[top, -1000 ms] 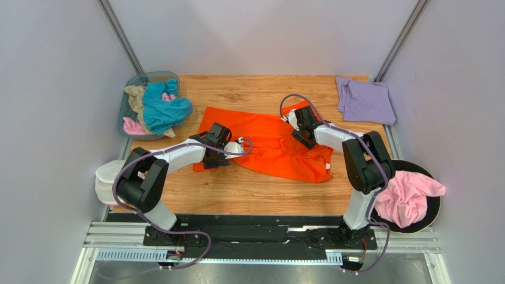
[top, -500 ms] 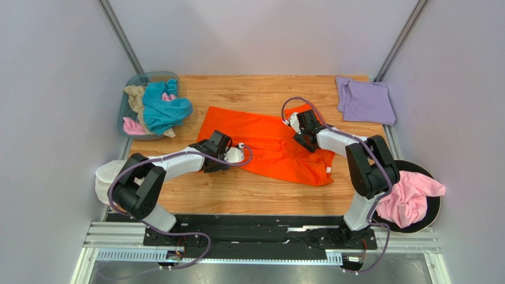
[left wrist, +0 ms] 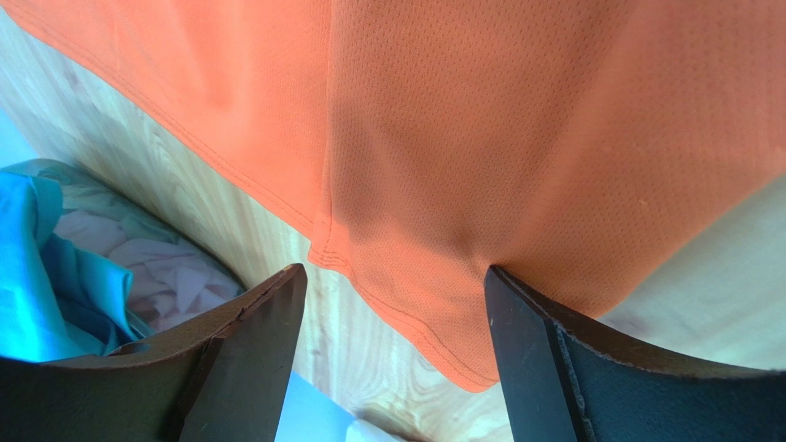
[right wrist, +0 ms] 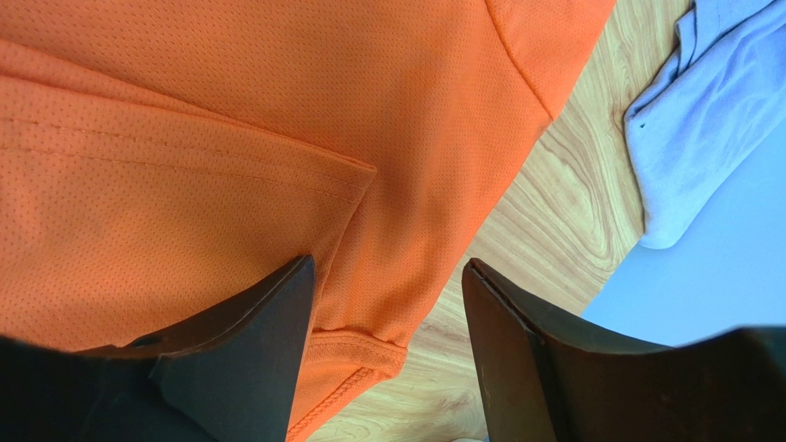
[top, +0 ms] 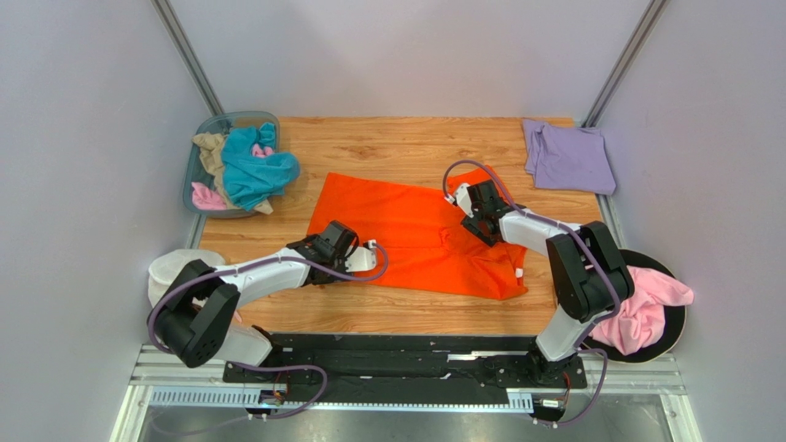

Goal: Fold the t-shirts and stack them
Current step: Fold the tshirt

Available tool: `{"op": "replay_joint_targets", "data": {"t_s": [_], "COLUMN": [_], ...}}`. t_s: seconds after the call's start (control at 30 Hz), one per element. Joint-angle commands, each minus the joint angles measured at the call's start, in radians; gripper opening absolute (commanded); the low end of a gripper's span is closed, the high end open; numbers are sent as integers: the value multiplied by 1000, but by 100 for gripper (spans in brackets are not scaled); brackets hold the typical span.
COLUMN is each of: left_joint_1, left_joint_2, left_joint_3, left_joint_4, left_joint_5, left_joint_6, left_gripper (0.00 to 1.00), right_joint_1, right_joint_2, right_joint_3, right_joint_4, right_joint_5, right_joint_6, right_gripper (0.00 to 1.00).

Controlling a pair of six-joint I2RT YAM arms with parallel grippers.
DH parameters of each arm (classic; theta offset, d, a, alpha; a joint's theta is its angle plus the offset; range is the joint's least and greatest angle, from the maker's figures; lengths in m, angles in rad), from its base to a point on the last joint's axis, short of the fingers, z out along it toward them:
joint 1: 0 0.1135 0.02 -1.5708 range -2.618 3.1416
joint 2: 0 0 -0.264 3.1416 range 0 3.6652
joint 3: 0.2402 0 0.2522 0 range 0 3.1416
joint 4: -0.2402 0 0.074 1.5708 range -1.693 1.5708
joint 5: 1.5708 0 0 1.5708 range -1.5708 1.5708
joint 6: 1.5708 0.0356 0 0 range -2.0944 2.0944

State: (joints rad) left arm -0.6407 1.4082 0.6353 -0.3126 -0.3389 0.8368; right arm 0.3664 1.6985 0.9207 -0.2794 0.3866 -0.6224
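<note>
Now | orange t-shirt [top: 415, 230] (mesh weave) | left gripper [left wrist: 392, 276], right gripper [right wrist: 387, 265]: spread

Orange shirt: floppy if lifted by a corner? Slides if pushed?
Likely floppy: the orange shirt lies flat with soft creases, so it should drape from a grip. Probably light: thin perforated weave in the wrist views. Pushed, it slides rather than bunches on the wood table.

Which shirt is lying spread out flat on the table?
The orange shirt, in the middle of the table. The lavender one lies folded at the far right corner; the teal one and the pink one at the right edge are crumpled.
</note>
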Motion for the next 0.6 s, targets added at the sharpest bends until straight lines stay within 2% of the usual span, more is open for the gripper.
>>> {"op": "replay_joint_targets", "data": {"t_s": [0.0, 0.27, 0.57], "left_joint_1": [-43, -117, -137], "left_joint_2": [-44, -146, -255], "left_joint_3": [-72, -128, -158], "left_joint_4": [-123, -206, -269], "left_joint_5": [49, 29, 21], "left_joint_6": [-84, -148, -186], "left_gripper": [82, 82, 83], "right_joint_1": [6, 29, 91], "right_joint_2": [-19, -60, -129], "right_joint_3": [-48, -77, -109], "right_joint_4": [-50, -70, -124], "right_joint_5": [-34, -52, -41], "right_joint_6": [18, 21, 38], "right_gripper": [66, 66, 66]}}
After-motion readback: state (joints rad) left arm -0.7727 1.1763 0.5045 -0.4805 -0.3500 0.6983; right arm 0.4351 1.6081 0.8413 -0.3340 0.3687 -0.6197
